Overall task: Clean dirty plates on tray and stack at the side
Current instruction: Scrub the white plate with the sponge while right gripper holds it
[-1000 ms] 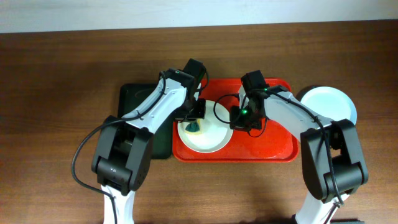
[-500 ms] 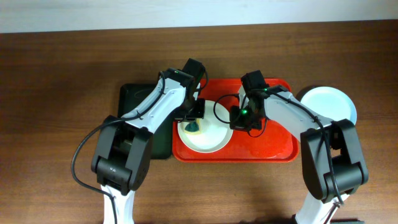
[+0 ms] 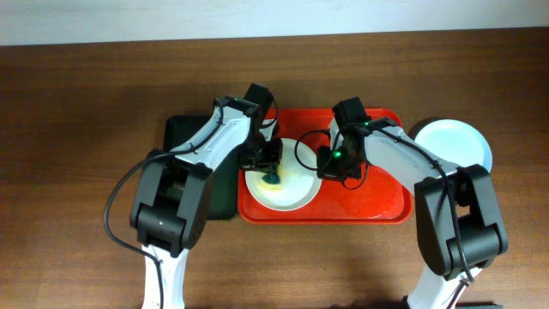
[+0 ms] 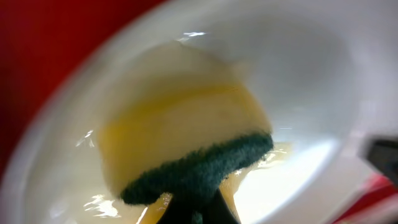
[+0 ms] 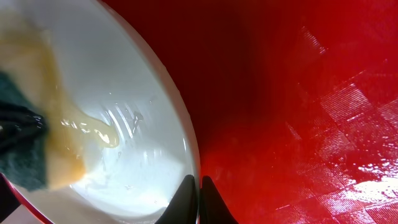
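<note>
white plate (image 3: pixel 287 196): lies flat on the left part of the red tray (image 3: pixel 377 193), its near edge close to the tray's near rim.
plate surface: wet and glossy, with a pale yellow film and a thin yellow run across the middle (image 5: pixel 81 132).
sponge (image 4: pixel 180 124): yellow with a dark green scouring layer, pressed onto the plate's left inside.
left gripper (image 4: pixel 202 211): closed tight on the sponge's green edge, reaching in over the plate's far-left side.
right gripper (image 5: pixel 198 202): fingers pinched together on the plate's right rim, with bare tray floor just to the right of it.
tray floor: red, textured, with wet shine on its right part.
stacked plates (image 3: pixel 450 142): pale blue-green, off the tray on the table just beside its far-right corner; i cannot tell how many.
dark tray (image 3: pixel 184 146): smaller, touching or just beside the red tray's left edge, partly under the left arm.
table (image 3: pixel 86 103): brown wood, under everything.
</note>
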Tool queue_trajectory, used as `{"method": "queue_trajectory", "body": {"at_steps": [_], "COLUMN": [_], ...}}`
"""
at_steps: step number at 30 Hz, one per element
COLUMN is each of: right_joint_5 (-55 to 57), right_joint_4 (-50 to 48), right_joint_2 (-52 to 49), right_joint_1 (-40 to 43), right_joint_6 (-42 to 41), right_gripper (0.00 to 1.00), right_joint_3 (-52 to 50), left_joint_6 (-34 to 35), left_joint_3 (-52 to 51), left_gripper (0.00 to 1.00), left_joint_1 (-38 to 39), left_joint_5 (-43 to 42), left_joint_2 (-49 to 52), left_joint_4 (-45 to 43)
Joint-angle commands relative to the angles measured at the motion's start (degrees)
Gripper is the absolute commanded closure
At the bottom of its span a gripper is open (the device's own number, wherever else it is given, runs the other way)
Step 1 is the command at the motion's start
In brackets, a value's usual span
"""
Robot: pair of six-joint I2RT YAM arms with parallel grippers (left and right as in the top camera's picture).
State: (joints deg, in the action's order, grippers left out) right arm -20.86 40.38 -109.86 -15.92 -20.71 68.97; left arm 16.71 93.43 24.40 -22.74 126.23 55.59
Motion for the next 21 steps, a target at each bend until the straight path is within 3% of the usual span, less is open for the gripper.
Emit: {"method": "queue_trajectory", "body": {"at_steps": [1,6,11,21], "right_joint_5": [0.35,0.35,0.35,0.50], "right_joint_4": [-0.17,-0.17,-0.17,-0.17], "right_joint_2": [0.74,0.74,0.74,0.74], "right_joint_1": [-0.68,-0.68,-0.68,-0.68], "right_joint_6": [0.26,0.26,0.26,0.26], "right_gripper": [0.96,0.96,0.96,0.96], "right_joint_3": [-0.57,-0.57,-0.57,-0.57], "left_joint_6": [-3.58,-3.52,-3.48,4.72], "left_joint_3": [3.98,7.41,5.70,-6.45], "left_gripper": [1.00,1.00,1.00,1.00], "left_joint_1": [-0.74,-3.21,-2.16,-0.61], "left_joint_5": [-15.21,-3.78,5.49,11.89], "left_joint_2": [0.72,-5.99,-5.44,-2.14], "left_joint_4": [0.44,2.16,6.32,-1.16]}}
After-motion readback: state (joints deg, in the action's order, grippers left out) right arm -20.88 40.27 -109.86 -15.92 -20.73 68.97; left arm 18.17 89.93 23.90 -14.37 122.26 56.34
